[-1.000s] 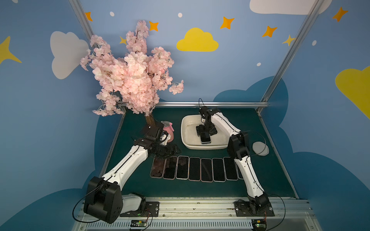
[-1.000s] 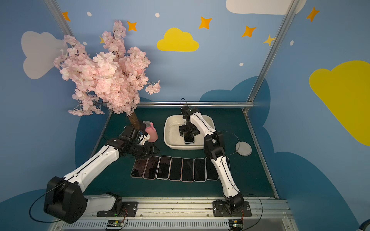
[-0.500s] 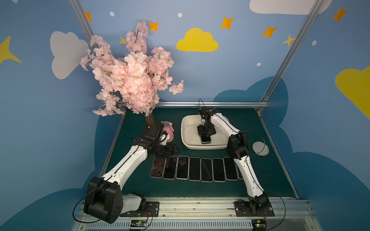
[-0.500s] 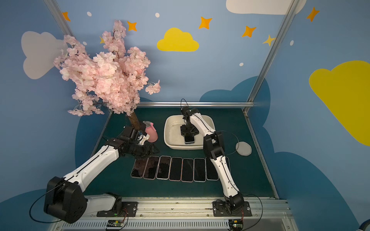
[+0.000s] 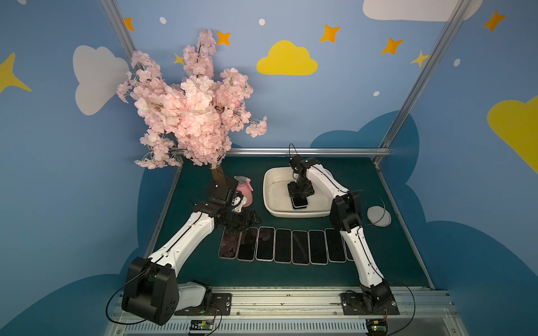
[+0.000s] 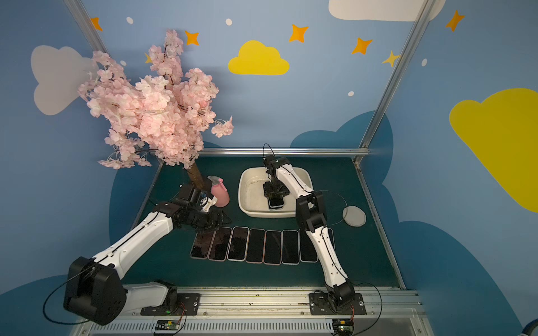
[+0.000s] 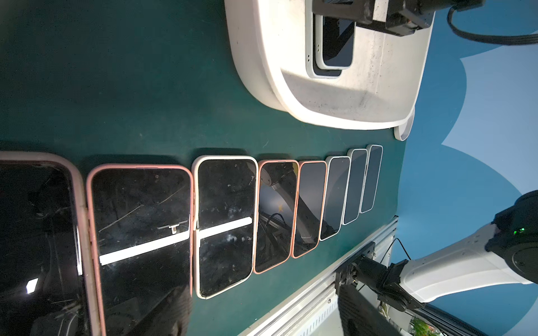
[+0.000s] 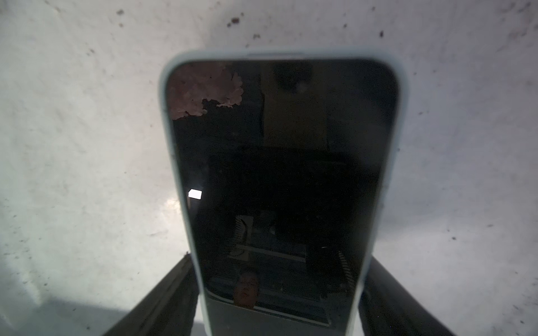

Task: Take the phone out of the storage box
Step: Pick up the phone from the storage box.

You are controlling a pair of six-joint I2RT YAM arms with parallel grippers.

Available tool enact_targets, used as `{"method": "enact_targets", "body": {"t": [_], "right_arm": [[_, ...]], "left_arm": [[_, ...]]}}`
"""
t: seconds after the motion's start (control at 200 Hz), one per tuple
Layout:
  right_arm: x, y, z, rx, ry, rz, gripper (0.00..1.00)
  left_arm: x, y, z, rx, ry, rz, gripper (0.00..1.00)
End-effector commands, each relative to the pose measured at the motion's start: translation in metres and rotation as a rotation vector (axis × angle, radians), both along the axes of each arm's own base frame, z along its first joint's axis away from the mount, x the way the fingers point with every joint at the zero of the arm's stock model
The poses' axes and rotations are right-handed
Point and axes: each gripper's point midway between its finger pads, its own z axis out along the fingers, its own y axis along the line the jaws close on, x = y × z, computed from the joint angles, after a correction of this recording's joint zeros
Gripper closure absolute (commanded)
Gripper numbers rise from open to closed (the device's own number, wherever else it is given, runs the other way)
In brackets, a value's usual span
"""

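Your bench is a dark green mat boxed in by blue walls painted with clouds and stars, with an aluminium rail along its far edge. An artificial cherry-blossom tree stands at the far left corner with a pink spray bottle just beside it. A round pale disc lies near the right edge. A row of phones lies face up, side by side, across the middle and parallel to the near edge. The storage box sits toward the far edge, right of centre. Your left arm stretches low from the near left corner. Its left end effector hangs over the left end of the row, released and carrying nothing. Your right arm rises from the near right corner, folds at the elbow beside the box and points its wrist straight down into it. The right end effector is clenched on the phone. In the right wrist view its dark fingers press against the two long edges of the pale case, screen up. That phone is inside the box, toward the box's near wall, directly over a second phone that shows from beneath it.
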Motion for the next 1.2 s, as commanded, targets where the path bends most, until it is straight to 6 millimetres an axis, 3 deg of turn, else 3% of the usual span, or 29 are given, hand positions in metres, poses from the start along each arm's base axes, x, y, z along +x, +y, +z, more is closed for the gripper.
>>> {"method": "enact_targets", "body": {"t": [0.0,0.255,0.571,0.791,0.921,1.051,1.191], "right_arm": [[0.007,-0.012,0.007,-0.035,-0.029,-0.005,0.38],[0.022,-0.028,0.061,0.025,-0.122,-0.045,0.37],[0.027,-0.053,0.135,0.269,-0.153,-0.179,0.37],[0.005,-0.109,0.18,0.302,-0.18,-0.303,0.37],[-0.02,-0.16,0.186,0.251,-0.174,-0.363,0.37],[-0.045,-0.208,0.172,0.17,-0.14,-0.429,0.37],[-0.064,-0.231,0.147,0.132,-0.068,-0.434,0.37]], "left_arm": [[-0.005,0.001,0.005,-0.011,0.001,-0.001,0.17],[0.0,-0.003,0.008,-0.038,-0.007,0.014,0.17],[0.012,-0.011,0.027,-0.089,-0.057,0.011,0.17],[0.018,-0.021,0.042,-0.137,-0.093,-0.014,0.16],[0.023,-0.029,0.044,-0.166,-0.105,-0.04,0.16],[0.028,-0.04,0.041,-0.195,-0.103,-0.068,0.16],[0.03,-0.054,0.045,-0.228,-0.109,-0.104,0.16]]}}
